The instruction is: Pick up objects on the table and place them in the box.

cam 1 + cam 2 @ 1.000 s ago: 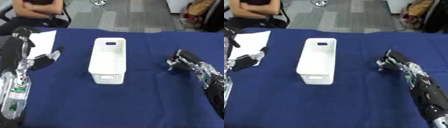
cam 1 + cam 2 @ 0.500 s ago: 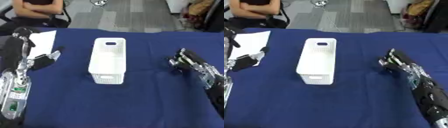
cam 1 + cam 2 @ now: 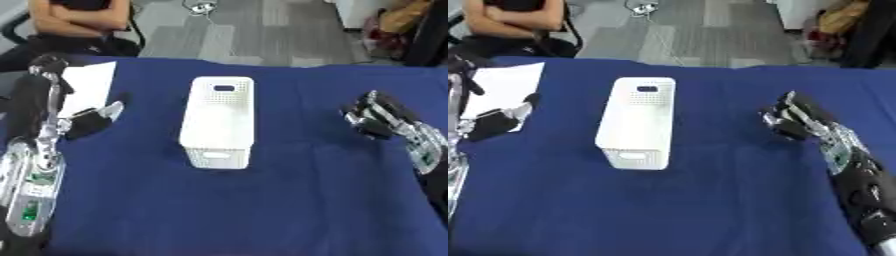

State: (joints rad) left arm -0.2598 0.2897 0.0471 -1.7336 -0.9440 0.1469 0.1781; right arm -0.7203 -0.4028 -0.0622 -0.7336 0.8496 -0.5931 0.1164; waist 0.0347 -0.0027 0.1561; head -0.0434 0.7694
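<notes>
A white perforated plastic box [image 3: 219,121] with a slot handle in each short end stands near the middle of the surface [image 3: 262,200], which is covered in a dark blue cloth. The box is long and narrow, with 1 short end facing near and the other far. What lies inside it cannot be made out from above.

The right hand [image 3: 794,120] is raised just above the cloth on the right side, well apart from the box. Its black fingers [image 3: 802,107] are bent inward, with silver showing at the joints, and nothing shows between them. Its forearm runs off toward the near right corner.

The left hand [image 3: 94,120] is at the left side of the surface, also well apart from the box, with its black fingers stretched out and relaxed, pointing toward the far right. It holds nothing. It hangs well above the cloth. The left arm runs down the left edge with silver and black parts.

A white sheet of paper [image 3: 86,85] lies flat on the cloth at the far left, just beyond the left hand.

No loose object to pick up is visible on the blue cloth.
</notes>
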